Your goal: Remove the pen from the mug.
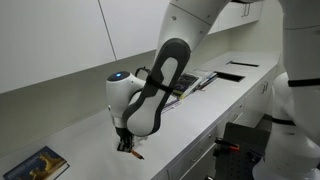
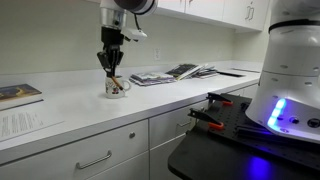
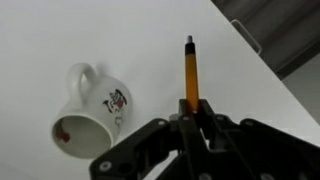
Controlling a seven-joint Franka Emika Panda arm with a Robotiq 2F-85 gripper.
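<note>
Jaws pinch the pen (image 3: pixel 189 75) by one end. Pen is outside the mug (image 3: pixel 95 105), just beside it, over the white worktop (image 3: pixel 40 30).

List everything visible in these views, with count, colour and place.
pen: one, orange with a dark tip, clamped in the gripper, outside the mug
mug: one, white with dark markings, on the counter near the gripper
magazines: spread pile, number unclear, mixed dark and light, further along the counter
book: one, dark cover, at the counter's left end
printed sheet: one, white, near the book
counter: one, white, above the cabinets
gripper: one, black, shut on the pen
arm: one, white and black, above the counter
</note>
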